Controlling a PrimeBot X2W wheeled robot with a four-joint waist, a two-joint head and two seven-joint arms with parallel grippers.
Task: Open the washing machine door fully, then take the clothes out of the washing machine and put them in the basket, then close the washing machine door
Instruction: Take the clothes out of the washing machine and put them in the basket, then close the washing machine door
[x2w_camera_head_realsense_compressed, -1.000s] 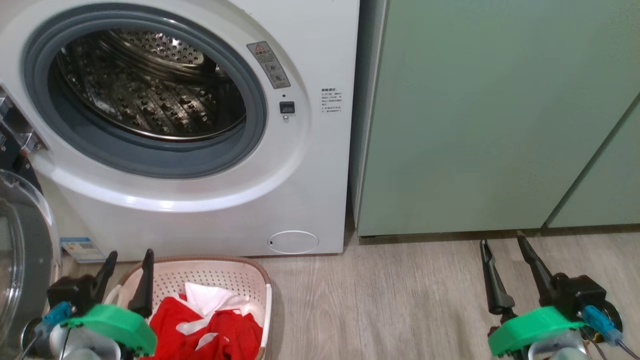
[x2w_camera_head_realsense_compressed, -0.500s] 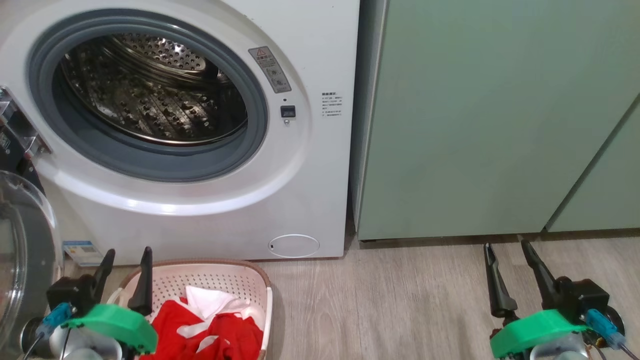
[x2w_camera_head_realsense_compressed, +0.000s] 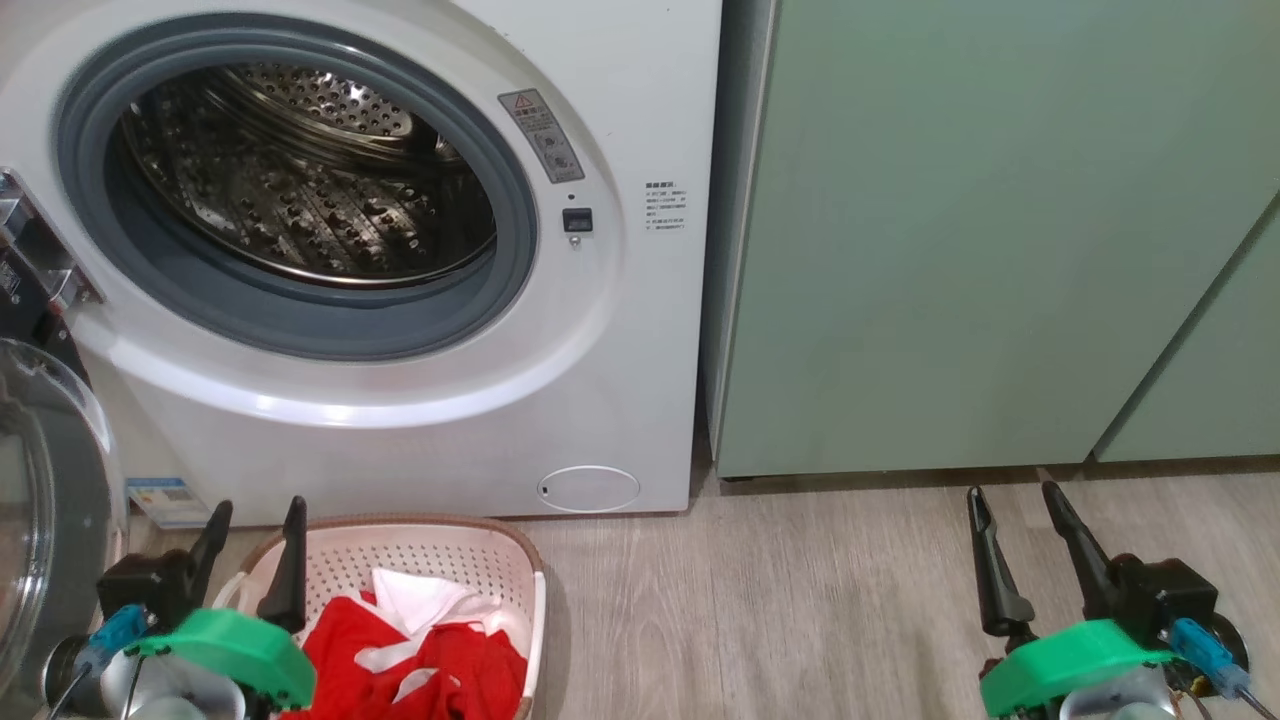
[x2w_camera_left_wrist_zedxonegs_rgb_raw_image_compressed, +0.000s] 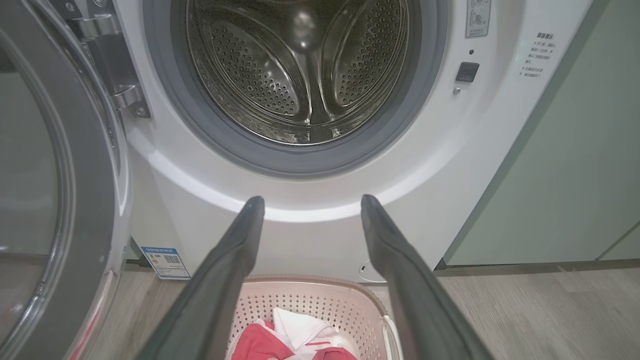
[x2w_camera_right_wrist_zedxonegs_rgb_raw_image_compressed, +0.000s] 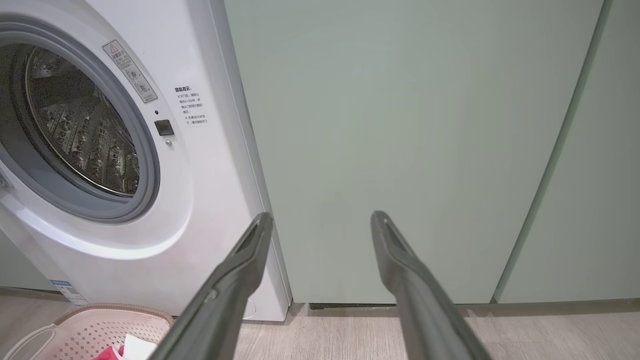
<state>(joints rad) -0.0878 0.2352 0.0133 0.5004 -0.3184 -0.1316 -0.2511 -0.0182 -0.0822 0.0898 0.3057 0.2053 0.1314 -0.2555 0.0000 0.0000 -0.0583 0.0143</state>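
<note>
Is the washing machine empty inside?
Empty. The drum shows bare holed steel, and the red clothes lie in the basket.

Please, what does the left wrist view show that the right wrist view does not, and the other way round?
Left wrist view: the open washing machine door with its hinge, and the open left claw. Right wrist view: the open right claw, pointing at the pale-green cabinet. Shared: the washing machine, its empty drum, the basket with the red clothes, the cabinet, the wooden floor.
</note>
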